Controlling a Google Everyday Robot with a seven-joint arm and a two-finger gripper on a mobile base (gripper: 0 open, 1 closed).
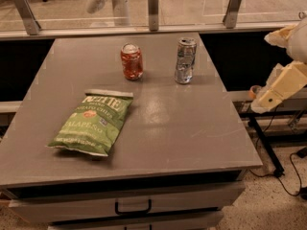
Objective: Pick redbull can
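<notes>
The redbull can (184, 61) is a tall slim silver can with a dented body. It stands upright at the back right of the grey table (182, 128). My gripper (269, 98) is the cream-coloured end of the arm at the right edge of the view. It hangs beside the table's right side, off the tabletop, to the right of the can and nearer to me. It holds nothing that I can see.
A shorter red-orange can (131, 61) stands upright left of the redbull can. A green chips bag (93, 123) lies at the front left. A railing with metal posts (153, 6) runs behind the table. Drawers with a handle (133, 207) are below the front edge.
</notes>
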